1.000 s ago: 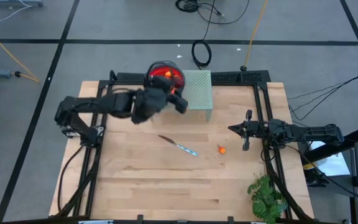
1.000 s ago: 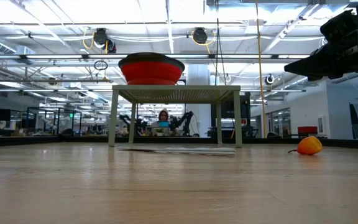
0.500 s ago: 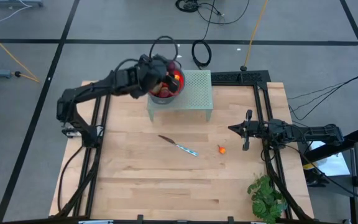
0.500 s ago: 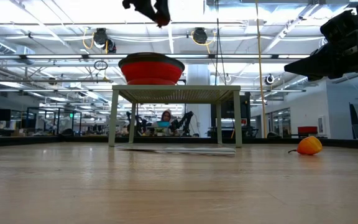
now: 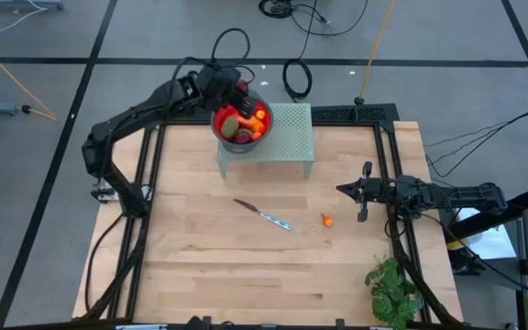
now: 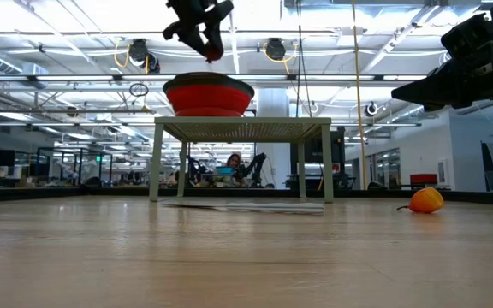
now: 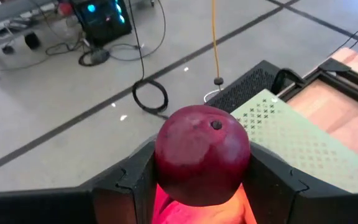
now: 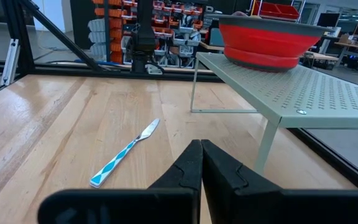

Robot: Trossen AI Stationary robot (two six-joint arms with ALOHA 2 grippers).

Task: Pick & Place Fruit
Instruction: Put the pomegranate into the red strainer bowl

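Left wrist view | left gripper (image 7: 202, 186) squeezes a dark red fruit (image 7: 202, 163) | red bowl (image 6: 208, 95) just below it

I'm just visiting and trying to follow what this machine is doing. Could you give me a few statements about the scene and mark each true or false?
1. The left end effector holds a dark red round fruit. True.
2. The red bowl sits on the bare wooden table. False: it stands on a pale green perforated stand above the table.
3. A small orange fruit lies on the table, outside the bowl. True.
4. The right end effector is wide open above the knife. False: its fingers are shut, and the knife lies farther off on the table.
5. The bowl is empty. False: the high view shows several fruit pieces in it.
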